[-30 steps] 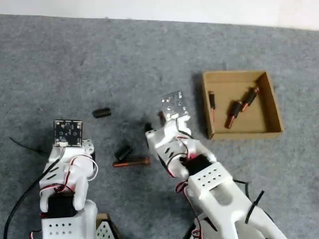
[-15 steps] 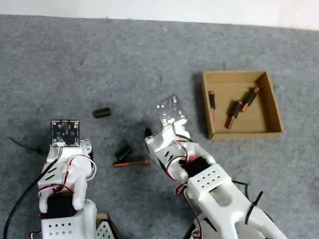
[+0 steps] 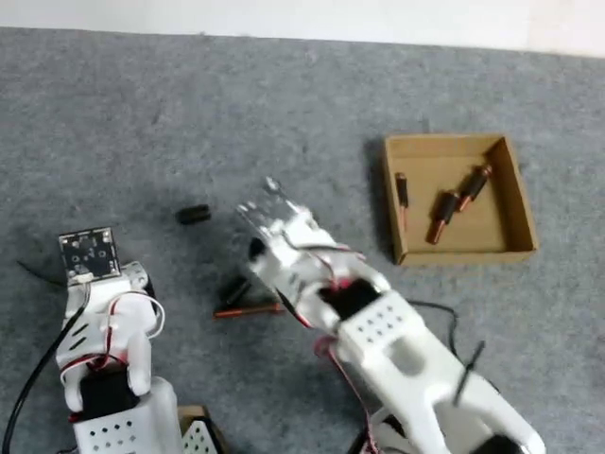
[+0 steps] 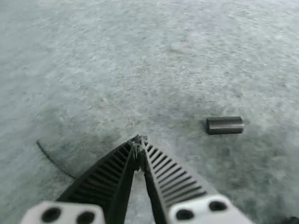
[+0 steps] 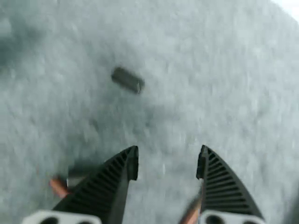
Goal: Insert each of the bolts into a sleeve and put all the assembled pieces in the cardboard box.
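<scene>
R gripper (image 5: 167, 161) hangs over the grey mat (image 3: 113, 113) w/ jaws spread wide, nothing between them. A loose sleeve (image 3: 194, 215) lies on its side ahead of the tips, well apart from them. In the high view it sits between the two arms, nearer the far edge.

L gripper (image 4: 138, 140) is pinched tight, tips touching, holding nothing. The same sleeve is ahead of it and off to one side, not touching.

A 2nd sleeve (image 3: 234, 288) lies tilted just beside the R arm, w/ a copper bolt (image 3: 248, 308) just beside it on the near side. One end of the bolt runs under the arm. Neither is in a gripper.

Cardboard box (image 3: 518, 203) is on the R side, well apart from both grippers. It holds 3 assembled pieces (image 3: 442, 216).
</scene>
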Tool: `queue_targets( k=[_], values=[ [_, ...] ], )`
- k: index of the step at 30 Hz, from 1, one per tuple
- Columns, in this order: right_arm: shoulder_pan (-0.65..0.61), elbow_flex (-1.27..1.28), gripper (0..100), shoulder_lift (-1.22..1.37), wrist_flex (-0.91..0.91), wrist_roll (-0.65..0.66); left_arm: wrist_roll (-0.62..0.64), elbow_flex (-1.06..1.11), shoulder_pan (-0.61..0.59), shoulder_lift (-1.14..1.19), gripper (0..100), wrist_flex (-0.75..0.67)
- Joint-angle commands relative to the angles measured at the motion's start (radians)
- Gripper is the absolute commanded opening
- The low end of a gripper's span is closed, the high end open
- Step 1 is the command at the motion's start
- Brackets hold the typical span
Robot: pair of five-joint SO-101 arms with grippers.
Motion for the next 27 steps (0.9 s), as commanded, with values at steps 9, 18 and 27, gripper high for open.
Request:
queue_targets(
  k=[9, 18, 27],
  values=[
    [-0.128, -0.717, 18.3, 0.734, 0.148, 0.16, 0.011, -0.021, -0.091, -0.01, 1, -0.057],
    [-0.125, -0.998, 18.3, 1.05, 0.182, 0.224, 0.011, -0.019, -0.091, -0.007, 1, -0.061],
    [-0.127, -1.007, 18.3, 1.081, 0.182, 0.226, 0.011, -0.012, -0.091, -0.012, 1, -0.063]
  ],
)
